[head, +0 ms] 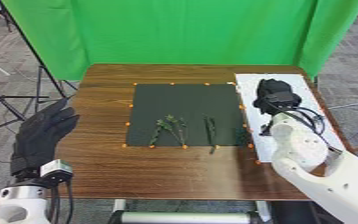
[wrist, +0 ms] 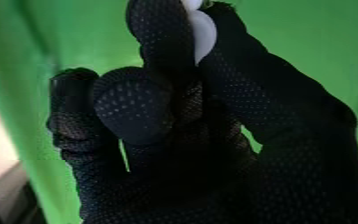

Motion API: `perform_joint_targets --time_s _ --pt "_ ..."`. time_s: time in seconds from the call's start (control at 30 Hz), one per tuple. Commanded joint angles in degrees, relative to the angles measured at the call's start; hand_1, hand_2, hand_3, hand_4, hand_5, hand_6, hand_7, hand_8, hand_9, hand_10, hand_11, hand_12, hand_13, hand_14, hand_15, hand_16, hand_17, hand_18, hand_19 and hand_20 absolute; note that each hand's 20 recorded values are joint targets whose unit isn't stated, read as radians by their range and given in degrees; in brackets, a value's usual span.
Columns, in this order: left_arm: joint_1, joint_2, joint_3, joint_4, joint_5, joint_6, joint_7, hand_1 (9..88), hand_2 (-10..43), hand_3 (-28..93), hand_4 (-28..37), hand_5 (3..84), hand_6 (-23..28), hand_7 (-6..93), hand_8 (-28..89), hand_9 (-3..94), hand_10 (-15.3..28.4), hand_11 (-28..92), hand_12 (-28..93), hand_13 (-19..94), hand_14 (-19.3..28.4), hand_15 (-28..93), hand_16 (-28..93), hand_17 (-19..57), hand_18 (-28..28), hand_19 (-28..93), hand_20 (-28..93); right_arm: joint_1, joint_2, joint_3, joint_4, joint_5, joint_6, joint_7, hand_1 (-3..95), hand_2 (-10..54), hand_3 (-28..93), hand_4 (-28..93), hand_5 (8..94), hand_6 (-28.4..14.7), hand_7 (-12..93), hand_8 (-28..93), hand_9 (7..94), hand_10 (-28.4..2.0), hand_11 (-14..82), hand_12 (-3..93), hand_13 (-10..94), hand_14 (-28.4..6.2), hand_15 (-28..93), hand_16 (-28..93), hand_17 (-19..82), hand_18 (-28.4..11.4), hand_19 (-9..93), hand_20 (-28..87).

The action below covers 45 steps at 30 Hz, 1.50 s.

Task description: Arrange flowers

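Note:
In the head view my right hand [head: 275, 95] is over the white board [head: 254, 86] at the table's right side. In the right wrist view my right hand [wrist: 233, 175] has its fingers and thumb curled, pinching a smooth white object [wrist: 202, 35]; the glove covers part of it. Green leafy sprigs [head: 168, 126] lie on the dark mat [head: 167, 100], near its front edge. A narrow green stem [head: 211, 131] lies beside them, and another small sprig [head: 243, 136] is at the mat's right edge. My left hand [head: 44, 132] is beyond the table's left edge, fingers straight.
Small orange markers [head: 173, 83] line the mat on the brown wooden table [head: 175, 177]. A green curtain [head: 193, 32] hangs behind the table. A black stand [head: 20, 96] is on the floor at the left.

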Motion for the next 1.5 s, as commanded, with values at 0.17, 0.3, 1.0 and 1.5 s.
perform_joint_targets --time_s 0.17,0.3,1.0,1.5 --pt "2.9 -1.59 -2.44 -0.41 0.17 0.16 -0.13 23.5 7.4 79 -22.9 41.4 11.0 11.4 -9 35.4 21.0 32 7 23 27.9 61 -16 -9.0 23.9 62 -3 6.4 -10.3 -7.4 -2.6 -1.1 -2.6 -7.5 53.9 -5.5 77 -28 78.6 -3.1 29 13 84.3 -9.1 29.3 35.6 79 -5.5 70 24 49 -19.2 93 15" --pt "2.9 -2.84 -3.15 -0.39 1.08 -0.40 -0.81 23.4 7.4 79 -23.0 41.3 10.9 11.5 -9 35.4 21.0 32 7 23 27.9 61 -16 -9.0 23.9 62 -3 7.9 -13.8 -9.9 -2.1 -1.6 -3.2 -9.7 53.8 -5.5 78 -28 78.5 -3.1 29 14 84.3 -9.1 29.5 35.8 78 -5.5 71 24 49 -19.1 93 16" --pt "-4.3 -7.66 -1.23 2.40 6.01 -6.17 -5.94 23.9 6.9 81 -20.8 41.6 11.0 11.6 -9 35.6 21.0 32 7 23 27.9 61 -16 -8.9 23.9 62 -3 -4.4 -38.7 -3.1 7.6 -14.2 -13.3 -25.9 53.7 -5.3 78 -28 78.1 -2.8 29 13 83.9 -9.1 29.7 35.8 78 -5.6 71 24 49 -18.9 93 16" --pt "-7.9 -9.81 -0.66 3.58 8.06 -8.85 -7.84 24.2 6.9 80 -21.0 41.6 11.0 11.6 -9 35.6 21.0 32 7 23 27.9 61 -16 -8.9 23.9 62 -3 -1.7 -40.9 -6.9 13.5 -13.1 -10.5 -23.1 53.5 -5.1 77 -28 77.4 -2.5 30 12 83.6 -9.1 29.1 35.4 77 -5.8 71 24 48 -18.8 93 17"
